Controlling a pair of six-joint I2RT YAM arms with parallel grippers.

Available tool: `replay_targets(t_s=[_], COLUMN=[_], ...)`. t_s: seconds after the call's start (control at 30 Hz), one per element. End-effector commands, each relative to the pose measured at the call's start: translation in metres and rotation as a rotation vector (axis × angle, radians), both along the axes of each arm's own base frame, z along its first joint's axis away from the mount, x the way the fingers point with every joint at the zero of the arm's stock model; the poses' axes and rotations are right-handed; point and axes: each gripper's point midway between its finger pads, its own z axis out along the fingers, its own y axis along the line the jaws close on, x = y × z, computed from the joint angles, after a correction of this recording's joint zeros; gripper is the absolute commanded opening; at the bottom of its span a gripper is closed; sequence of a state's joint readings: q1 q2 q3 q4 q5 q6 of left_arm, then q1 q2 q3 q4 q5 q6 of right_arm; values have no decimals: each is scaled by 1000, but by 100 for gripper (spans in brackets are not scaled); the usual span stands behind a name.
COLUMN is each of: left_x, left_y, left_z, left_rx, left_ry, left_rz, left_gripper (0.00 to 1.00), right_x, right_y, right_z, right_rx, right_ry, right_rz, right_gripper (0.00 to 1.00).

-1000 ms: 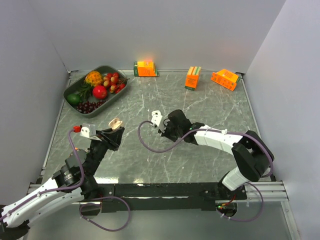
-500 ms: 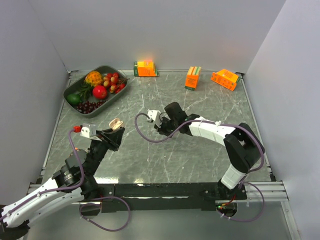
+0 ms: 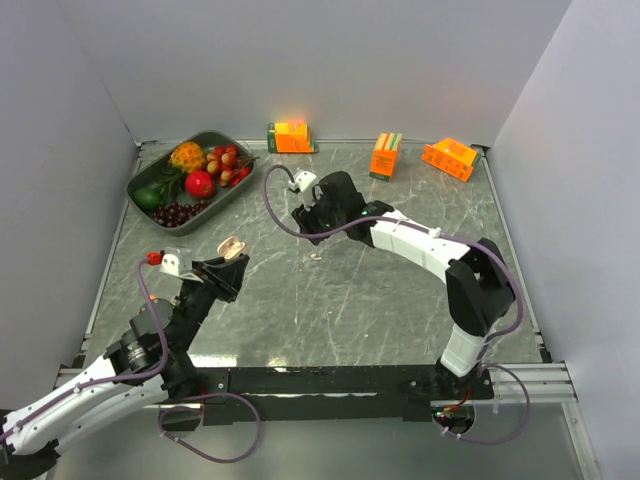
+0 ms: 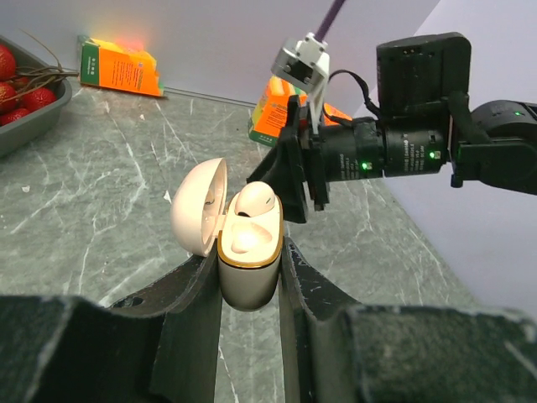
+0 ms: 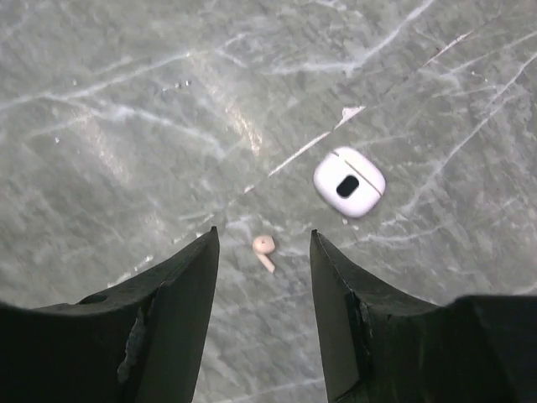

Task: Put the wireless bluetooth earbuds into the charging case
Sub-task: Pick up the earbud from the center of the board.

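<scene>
Firmly, the left end effector (image 4: 246, 254) clenched one charging case (image 4: 249, 281), held upright with its lid swung open; one stubby earbud (image 4: 254, 200) sat in its far well. The right end effector (image 5: 262, 235) hung spread and empty above the bench (image 5: 126, 126), with one stemmed earbud (image 5: 264, 249) lying below between its fingers and one white pod (image 5: 349, 182) nearby. Three orange cartons (image 3: 385, 155) and one fruit tray (image 3: 228, 197) lined the far edge.

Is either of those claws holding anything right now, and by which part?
The left gripper clamps the open charging case by the sides of its lower body. The right gripper holds nothing; it is open above a loose earbud.
</scene>
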State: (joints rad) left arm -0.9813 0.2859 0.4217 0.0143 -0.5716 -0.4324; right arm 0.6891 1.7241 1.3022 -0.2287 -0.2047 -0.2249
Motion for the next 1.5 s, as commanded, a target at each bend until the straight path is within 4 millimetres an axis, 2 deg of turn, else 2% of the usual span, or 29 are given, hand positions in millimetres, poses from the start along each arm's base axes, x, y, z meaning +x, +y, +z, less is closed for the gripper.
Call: replay_targets(t_s=[0.0,0.03,0.07,0.1,0.13,0.2,0.23,0.37,0.47,0.63,1.0,1.3,1.47], left_x=[0,0,0,0,1,1,1,2,3,4,3,3,3], left_y=[2,4,4,4,5,4,4,2,1,-2,-2,1,1], left_z=[17,18,15,16,15,14,13,10,9,8,7,7,8], left_rx=[-27,-29,-22,-24,-24,-24,-22,-14,-5,1,3,-7,-7], left_ry=[-16,-16,-11,-11,-8,-5,-3,7,13,13,16,16,14], left_rz=[9,17,17,20,22,22,24,23,23,19,17,26,27], left_gripper=[1,2,1,1,1,1,1,1,1,1,1,1,1], right_x=[-5,-2,-1,-9,-6,-8,-9,-12,-12,-11,-6,2,-3], right_y=[3,5,6,0,6,7,7,5,4,5,2,6,2], right_z=[-29,-28,-38,-49,-44,-52,-56,-67,-73,-83,-105,-107,-107], right_rx=[-10,-16,-41,-93,-86,-88,-78,-92,-105,-140,-208,-214,-214], right_ry=[112,108,132,191,199,216,221,249,256,274,275,260,294], right_rz=[-54,-47,-46,-47,-36,-35,-45,-47,-52,-63,-101,-133,-180], right_gripper=[58,61,63,64,69,91,99,99,93,73,67,58,51])
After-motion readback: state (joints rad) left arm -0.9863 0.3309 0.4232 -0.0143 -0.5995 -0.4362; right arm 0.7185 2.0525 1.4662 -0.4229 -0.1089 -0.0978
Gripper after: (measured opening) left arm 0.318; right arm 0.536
